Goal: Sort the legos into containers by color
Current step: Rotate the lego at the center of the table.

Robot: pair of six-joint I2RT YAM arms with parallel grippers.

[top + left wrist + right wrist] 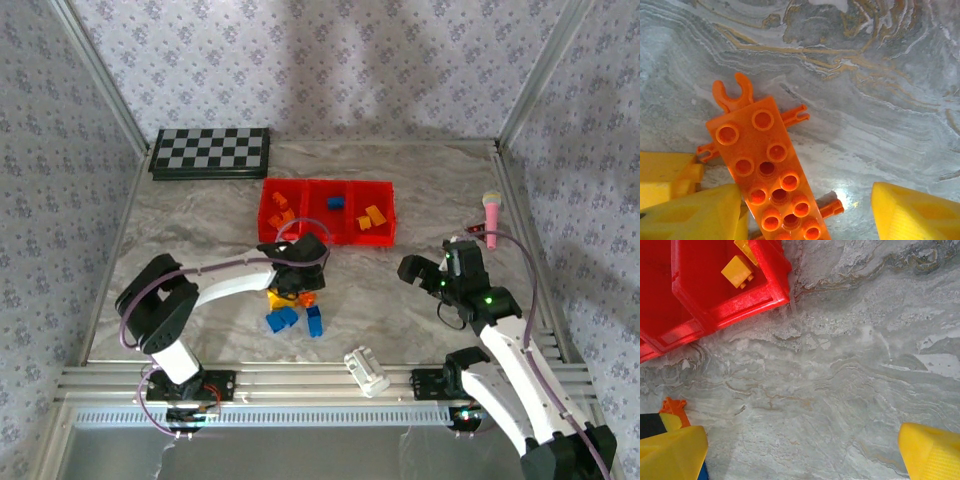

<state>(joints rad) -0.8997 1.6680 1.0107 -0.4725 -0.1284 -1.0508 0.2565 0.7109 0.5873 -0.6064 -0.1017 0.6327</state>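
The three bright red open-top plastic bins joined in a row (327, 236) sit toward the far middle of the grey marbled desk (200, 230). The left bin holds orange toy bricks (283, 209), the middle one a single blue brick (335, 202), and the right one yellow bricks (373, 216).

Near of the bins lies a loose cluster: a yellow brick (276, 297), two blue bricks (282, 319) and another blue one (314, 321) just to their right.

The left end effector (805, 189) hangs over this cluster with its yellow fingers (695, 215) spread apart. A flat orange studded plate (767, 175) lies between them, close against the left finger; contact cannot be told.

The right end effector (800, 440) is spread wide over bare desk, gripping nothing, near and right of the bins' corner.
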